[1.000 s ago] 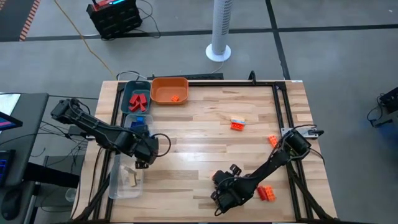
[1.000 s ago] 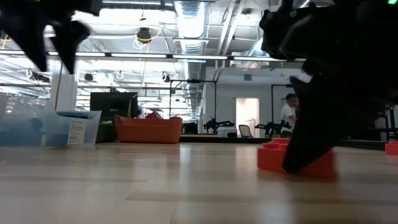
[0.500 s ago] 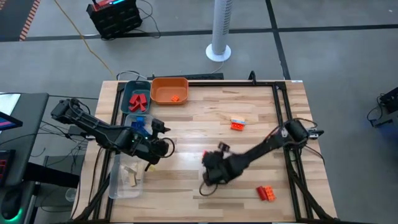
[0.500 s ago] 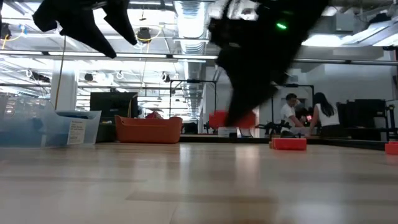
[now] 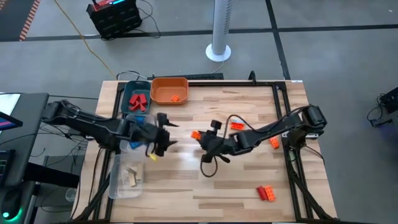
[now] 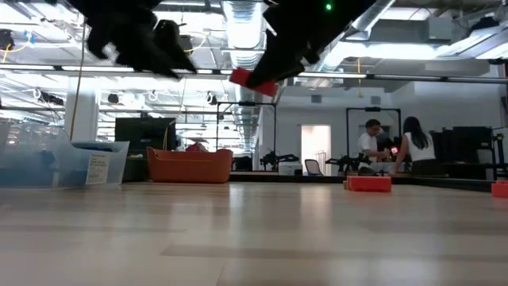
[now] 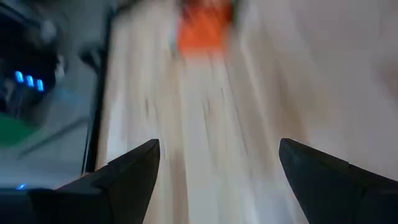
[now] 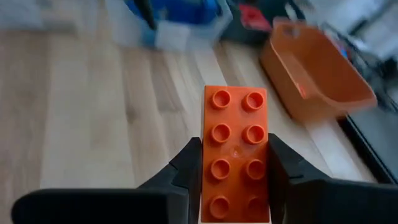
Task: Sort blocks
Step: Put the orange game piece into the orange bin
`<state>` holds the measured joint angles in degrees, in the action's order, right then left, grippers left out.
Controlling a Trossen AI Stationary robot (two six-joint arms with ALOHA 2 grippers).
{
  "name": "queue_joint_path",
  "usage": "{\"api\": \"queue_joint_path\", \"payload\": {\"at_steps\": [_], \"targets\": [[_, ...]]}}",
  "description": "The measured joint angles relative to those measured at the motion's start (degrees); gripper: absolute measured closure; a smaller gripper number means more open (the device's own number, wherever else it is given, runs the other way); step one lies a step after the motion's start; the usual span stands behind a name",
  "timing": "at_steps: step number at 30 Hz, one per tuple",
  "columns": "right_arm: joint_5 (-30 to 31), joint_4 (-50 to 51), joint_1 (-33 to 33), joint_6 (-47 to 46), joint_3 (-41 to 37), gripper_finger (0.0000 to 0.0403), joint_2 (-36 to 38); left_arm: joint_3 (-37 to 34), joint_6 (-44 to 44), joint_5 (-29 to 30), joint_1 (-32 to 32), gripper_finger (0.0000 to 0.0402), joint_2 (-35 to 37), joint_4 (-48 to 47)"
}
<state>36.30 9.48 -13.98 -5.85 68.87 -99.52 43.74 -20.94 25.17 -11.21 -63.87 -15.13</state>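
My right gripper [image 5: 200, 138] is over the middle of the table, shut on an orange eight-stud brick [image 8: 236, 152], which also shows raised in the low view [image 6: 254, 79]. My left gripper [image 5: 163, 134] hangs open just to its left, holding nothing; its fingers [image 7: 134, 171] show spread in the left wrist view. Loose bricks lie flat on the table: an orange-and-white one [image 5: 237, 124], an orange one [image 5: 273, 142] and a red-orange one [image 5: 266, 193]. Red bricks lie in the teal tray [image 5: 137, 98], an orange one in the orange tray [image 5: 169, 90]. My right gripper pinches the orange brick between its two fingers, one on each long side [image 8: 205, 168], at the end nearest the wrist. The fingers reach roughly level from the table's right and lie along the brick. The brick juts out ahead of them, studs up, lifted clear of the table.
Two clear trays sit at the left edge, one with blue bricks [image 5: 138, 121], one with tan wooden pieces [image 5: 127, 177]. A dark frame rail [image 5: 281, 106] runs along the table's right side. Bare wood shows between the grippers and the near edge.
My right gripper has risen from the table's near right part, by the red-orange brick, and swung left and toward the far edge, carrying the orange brick clear of the table. My left gripper has moved from over the clear tray up and right, toward the table's middle.
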Motion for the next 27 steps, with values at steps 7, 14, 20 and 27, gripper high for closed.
{"api": "queue_joint_path", "payload": {"at_steps": [7,14,20,27], "targets": [[-8.42,-21.70,5.29,12.92,-8.94,0.0289,2.94,-10.47,-0.18,-10.28,8.21,0.0079,5.89,28.26],[-16.16,-32.55,8.73,13.49,-9.27,0.0289,0.42,-14.21,2.58,-17.42,9.77,0.0079,6.44,48.13],[-17.00,-36.40,6.72,15.04,-9.26,0.0289,-0.13,-16.68,5.57,-17.68,9.58,0.0079,5.52,51.17],[-16.70,-40.57,5.74,16.61,-9.26,0.0289,-0.10,-17.87,6.61,-20.27,9.58,0.0079,2.26,57.11]]}}
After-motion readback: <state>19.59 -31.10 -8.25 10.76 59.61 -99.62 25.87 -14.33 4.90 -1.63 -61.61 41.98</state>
